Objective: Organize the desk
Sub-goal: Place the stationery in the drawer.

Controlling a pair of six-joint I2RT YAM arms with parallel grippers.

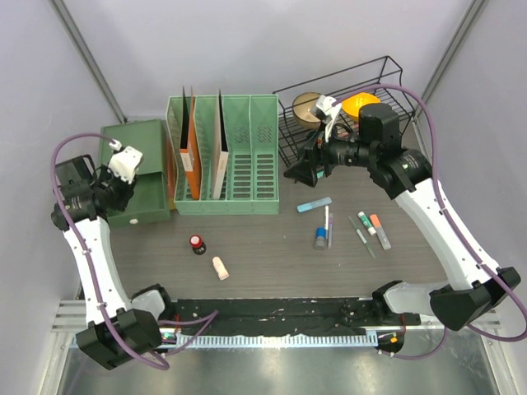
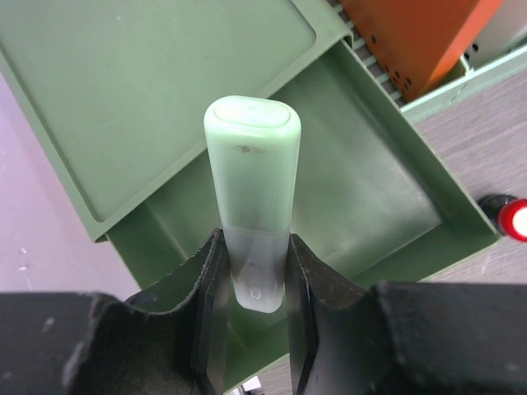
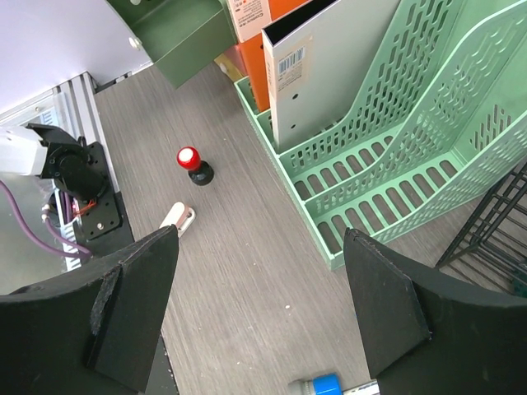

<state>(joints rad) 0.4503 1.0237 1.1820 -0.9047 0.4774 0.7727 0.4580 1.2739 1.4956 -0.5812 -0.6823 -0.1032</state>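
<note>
Grey wood-grain desk (image 1: 272, 263), left jaws gripping pale green stick (image 2: 252, 189) over open drawer (image 2: 366, 206), right jaws wide

The table (image 1: 272, 263) is dark grey-brown wood-grain. The drawer box (image 1: 136, 174) is dark green, the slotted file rack (image 1: 255, 156) pale mint, one folder (image 1: 188, 148) in it orange. The wire basket (image 1: 288, 140) is black. The stamp (image 1: 197, 242) is red-topped on black. The stick (image 2: 252, 164) in the black left claw (image 2: 255, 271) is pale green.
</note>
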